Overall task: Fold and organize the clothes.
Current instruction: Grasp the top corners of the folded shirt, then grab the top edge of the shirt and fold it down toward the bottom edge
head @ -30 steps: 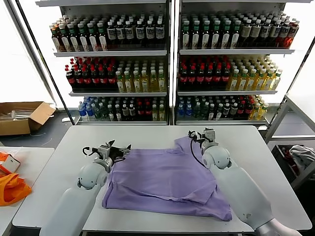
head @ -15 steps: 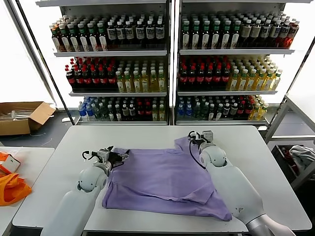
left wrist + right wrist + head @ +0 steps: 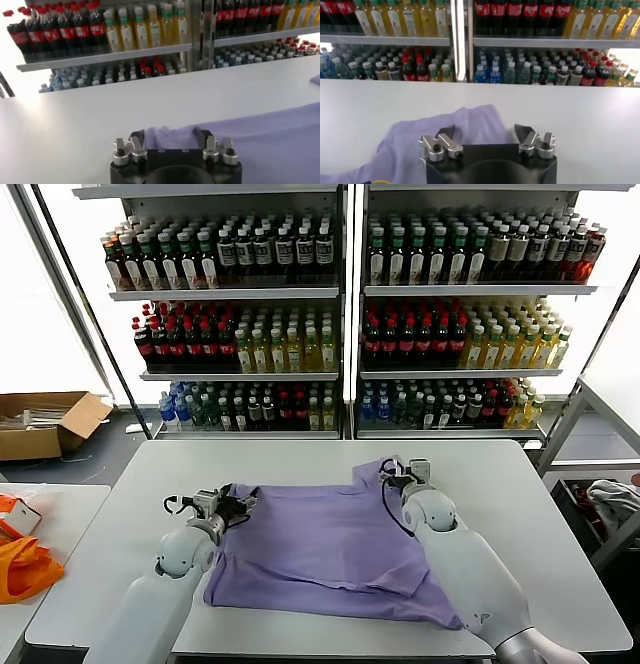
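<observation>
An orange bag is seen on a side table at the far left. The left gripper is held low at the left far corner of the lavender T-shirt, its fingers spread with a fold of the fabric lying between them. The T-shirt is spread flat across the middle of the white table. The right gripper is placed at the shirt's far right sleeve, its fingers parted over the cloth. Shelves of bottles are seen beyond.
</observation>
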`<act>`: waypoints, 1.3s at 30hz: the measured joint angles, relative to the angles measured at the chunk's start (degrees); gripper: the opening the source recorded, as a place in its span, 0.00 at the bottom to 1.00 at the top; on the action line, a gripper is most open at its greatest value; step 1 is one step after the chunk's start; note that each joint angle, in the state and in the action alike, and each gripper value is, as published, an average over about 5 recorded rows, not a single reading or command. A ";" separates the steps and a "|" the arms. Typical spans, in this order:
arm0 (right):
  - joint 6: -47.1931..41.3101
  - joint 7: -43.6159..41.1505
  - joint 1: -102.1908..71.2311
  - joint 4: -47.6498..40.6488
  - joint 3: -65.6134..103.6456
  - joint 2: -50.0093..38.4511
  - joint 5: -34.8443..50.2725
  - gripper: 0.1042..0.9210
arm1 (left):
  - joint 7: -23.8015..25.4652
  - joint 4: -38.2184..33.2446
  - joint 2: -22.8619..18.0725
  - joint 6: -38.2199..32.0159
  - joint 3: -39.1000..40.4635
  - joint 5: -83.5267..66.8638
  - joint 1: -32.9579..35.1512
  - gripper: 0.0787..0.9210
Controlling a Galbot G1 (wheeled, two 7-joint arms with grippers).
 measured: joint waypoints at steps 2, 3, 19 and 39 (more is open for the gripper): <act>0.04 -0.01 -0.01 -0.09 0.05 0.11 0.00 0.55 | 0.10 0.00 0.02 0.03 0.02 -0.17 0.06 0.53; 0.06 -0.03 0.00 -0.12 0.07 0.14 0.01 0.51 | 0.17 0.01 0.02 0.05 0.04 -0.25 0.07 0.49; 0.69 -1.58 -1.02 2.16 1.32 -1.06 0.71 0.01 | 1.27 -0.17 -0.77 -1.61 0.91 -0.55 -0.38 0.02; 1.06 -0.69 -5.86 14.60 5.74 -1.81 -1.33 0.00 | 0.91 -4.84 0.67 -7.67 -0.81 0.37 2.21 0.01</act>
